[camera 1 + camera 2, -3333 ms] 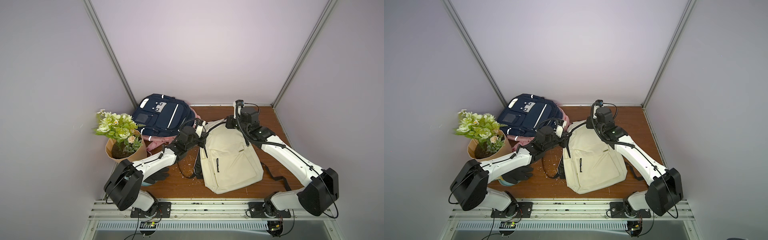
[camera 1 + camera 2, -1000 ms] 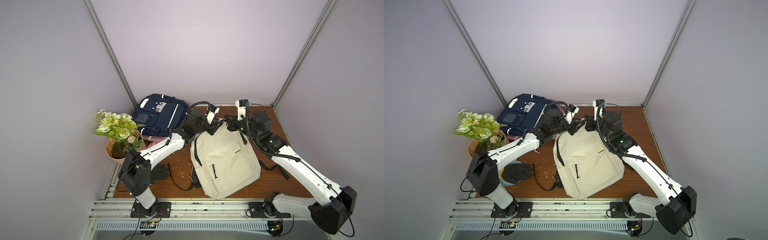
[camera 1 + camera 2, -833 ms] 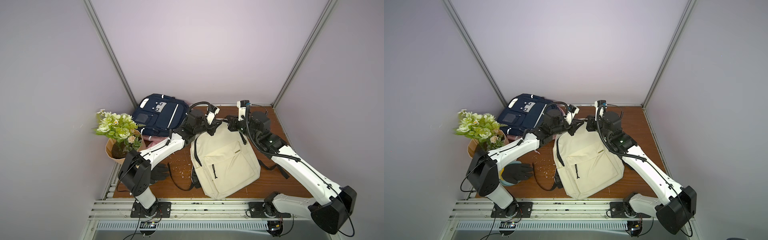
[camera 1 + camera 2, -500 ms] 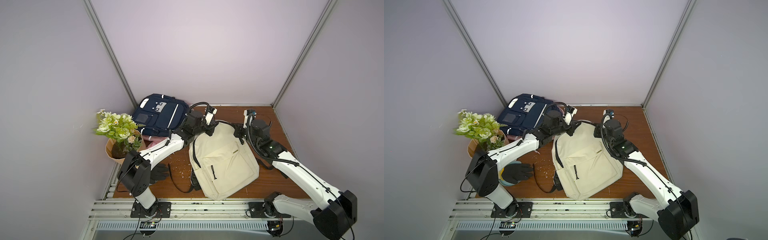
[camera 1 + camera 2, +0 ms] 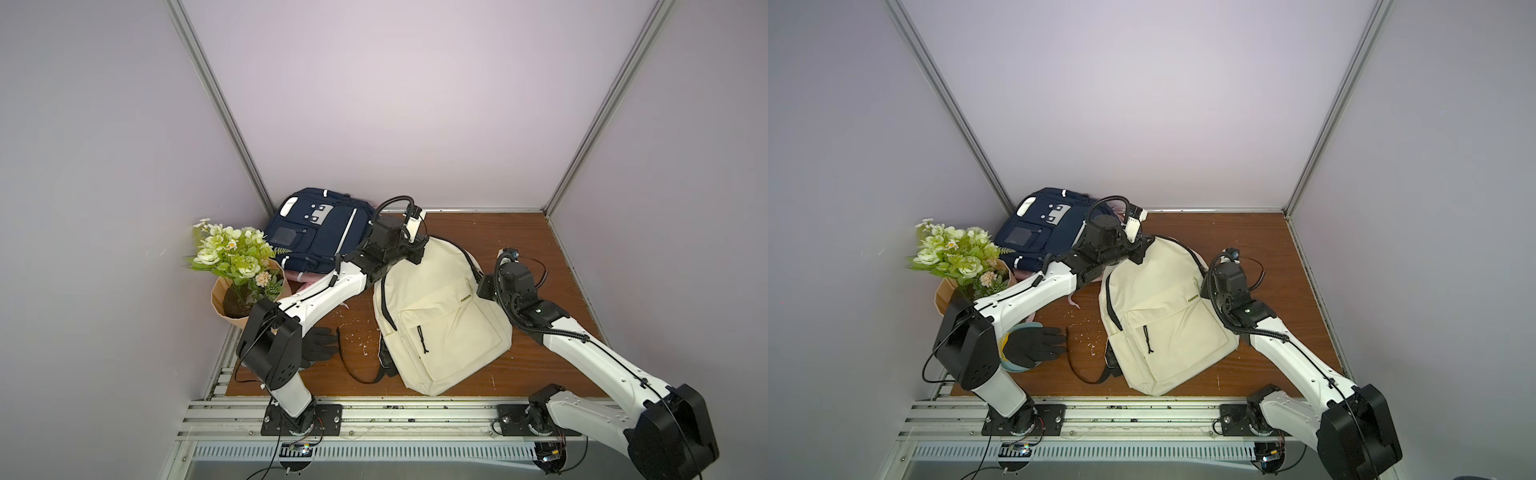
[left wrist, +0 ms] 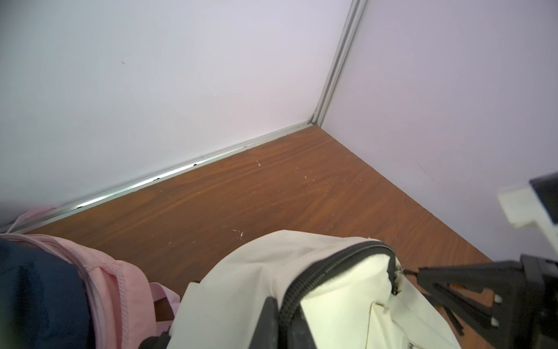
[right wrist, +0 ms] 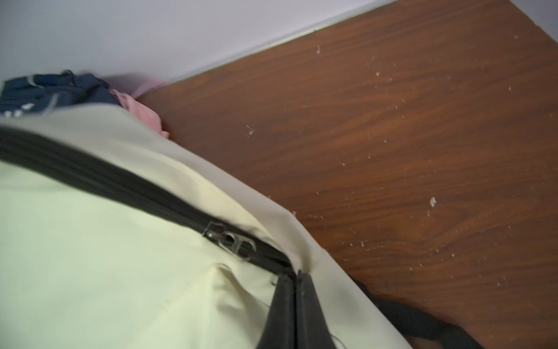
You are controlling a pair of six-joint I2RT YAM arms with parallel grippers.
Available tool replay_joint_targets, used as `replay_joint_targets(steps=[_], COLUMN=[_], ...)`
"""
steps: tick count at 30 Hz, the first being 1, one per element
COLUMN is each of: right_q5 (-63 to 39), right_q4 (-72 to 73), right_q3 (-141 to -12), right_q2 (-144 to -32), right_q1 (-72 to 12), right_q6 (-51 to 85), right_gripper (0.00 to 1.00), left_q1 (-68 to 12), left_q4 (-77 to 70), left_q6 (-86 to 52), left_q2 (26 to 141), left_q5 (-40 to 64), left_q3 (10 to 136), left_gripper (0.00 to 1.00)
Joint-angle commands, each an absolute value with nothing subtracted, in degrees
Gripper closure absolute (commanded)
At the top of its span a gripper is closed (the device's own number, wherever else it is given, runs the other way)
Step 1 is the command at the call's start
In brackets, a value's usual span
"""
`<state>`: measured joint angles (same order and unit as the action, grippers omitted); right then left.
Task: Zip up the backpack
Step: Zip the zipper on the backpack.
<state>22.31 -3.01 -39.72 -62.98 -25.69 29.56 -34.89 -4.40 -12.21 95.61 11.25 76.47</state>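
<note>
The cream backpack (image 5: 440,316) (image 5: 1163,316) lies flat on the wooden table, top toward the back wall. My left gripper (image 5: 417,257) (image 6: 283,305) is shut on its top edge, pinching the black zipper seam (image 6: 332,266). My right gripper (image 5: 482,286) (image 7: 296,273) is shut at the bag's right shoulder, just past the metal zipper slider (image 7: 231,240). The zipper (image 7: 90,178) looks closed between the two grippers. In the left wrist view the right gripper's fingertips (image 6: 428,272) sit just past the slider.
A navy backpack (image 5: 316,228) lies on a pink bag (image 6: 114,272) in the back left corner. A potted bunch of flowers (image 5: 237,266) stands at the left edge, with a black glove (image 5: 320,345) in front. Walls enclose three sides.
The right gripper has moved from the backpack's top round to its right shoulder. The left gripper has shut on the top seam. The bag shifted slightly left.
</note>
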Motion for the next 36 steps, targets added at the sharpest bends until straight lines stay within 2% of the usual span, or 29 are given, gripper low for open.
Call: replay_joint_targets(steps=[1, 7, 9, 11, 12, 14, 16, 19, 24, 25, 31, 33, 36], right_q5=[25.14, 23.88, 24.24, 24.55, 24.69, 24.59, 24.01, 22.57, 20.28, 20.05, 19.60, 18.49, 16.53], right_q4=[-6.33, -5.10, -5.04, -4.75, -4.89, -5.13, -5.07, -4.27, -2.99, -2.95, -5.89, -7.57, -10.88], right_q3=[-36.00, -34.70, -36.14, -37.92, -38.80, -40.71, -41.80, -42.57, -43.54, -43.90, -43.48, -42.94, -41.62], right_q2=[-61.87, -62.03, -62.19, -63.24, -64.13, -66.80, -69.11, -71.77, -75.35, -75.76, -72.12, -70.02, -67.68], right_q1=[-24.35, -23.19, -22.36, -21.13, -20.41, -18.53, -16.63, -13.53, -10.01, -9.92, -11.78, -13.90, -18.59], right_q6=[34.36, 34.82, 34.22, 33.59, 33.44, 33.22, 33.29, 34.21, 34.83, 34.58, 31.56, 29.71, 29.01], right_gripper=[1.00, 1.00, 1.00, 1.00, 1.00, 1.00, 1.00, 1.00, 1.00, 0.96, 0.43, 0.36, 0.32], left_q1=[-32.84, -32.81, -32.92, -32.96, -32.94, -32.87, -32.88, -32.88, -33.58, -34.44, -40.91, -41.16, -41.22], left_q4=[-8.57, -6.71, -5.92, -4.29, -3.01, 0.62, 4.71, 10.19, 10.09, 9.99, 9.85, 9.39, 7.31], left_q6=[-13.64, -14.93, -15.58, -16.99, -17.75, -19.97, -22.43, -25.74, -31.22, -32.25, -36.82, -38.16, -38.83], left_q2=[96.52, 101.78, 102.68, 102.39, 101.86, 99.78, 97.08, 91.92, 84.77, 84.31, 84.93, 85.78, 87.37], left_q5=[5.78, 8.60, 8.09, 4.88, 2.65, -2.86, -7.44, -11.62, -7.22, -6.42, -6.94, -6.02, -4.13], left_q3=[81.40, 89.01, 89.78, 89.33, 88.94, 87.38, 85.32, 77.45, 60.72, 58.16, 50.37, 48.53, 46.13], left_gripper=[1.00, 0.98, 0.85, 0.58, 0.48, 0.30, 0.17, 0.08, 0.02, 0.01, 0.03, 0.03, 0.03])
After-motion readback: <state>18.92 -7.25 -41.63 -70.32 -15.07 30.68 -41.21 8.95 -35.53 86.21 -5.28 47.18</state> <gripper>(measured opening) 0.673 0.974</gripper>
